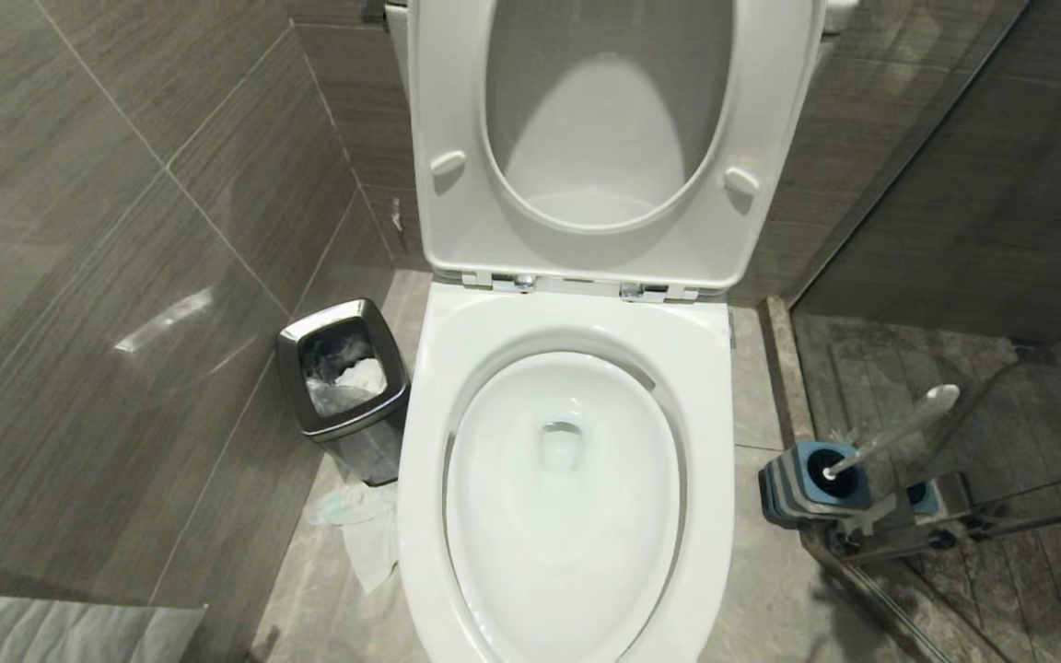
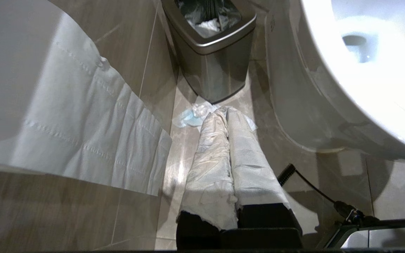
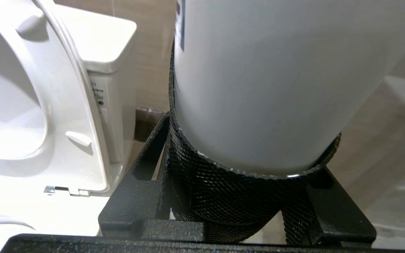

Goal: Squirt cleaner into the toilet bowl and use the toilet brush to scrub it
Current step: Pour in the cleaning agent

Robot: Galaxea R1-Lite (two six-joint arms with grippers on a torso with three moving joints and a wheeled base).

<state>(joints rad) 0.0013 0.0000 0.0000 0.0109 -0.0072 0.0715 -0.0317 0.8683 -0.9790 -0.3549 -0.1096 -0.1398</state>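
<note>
Glossy white ceramic toilet bowl (image 1: 567,479) centre of head view, seat and lid raised. Long white-handled toilet brush (image 1: 890,433) stands in squarish blue-and-grey holder (image 1: 802,483) on floor at bowl's right. Small steel waste bin (image 1: 346,387) at bowl's left. Right pincer (image 3: 244,151) clamps smooth white cylindrical bottle (image 3: 269,80) beside raised seat. Left pincer (image 2: 227,140), paper-wrapped fingers pressed together, empty, hangs low near bin.

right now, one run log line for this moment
right gripper: shut on white bottle | left gripper: shut, parked by bin | toilet bowl: lid up, no cleaner visible | brush: in holder
</note>
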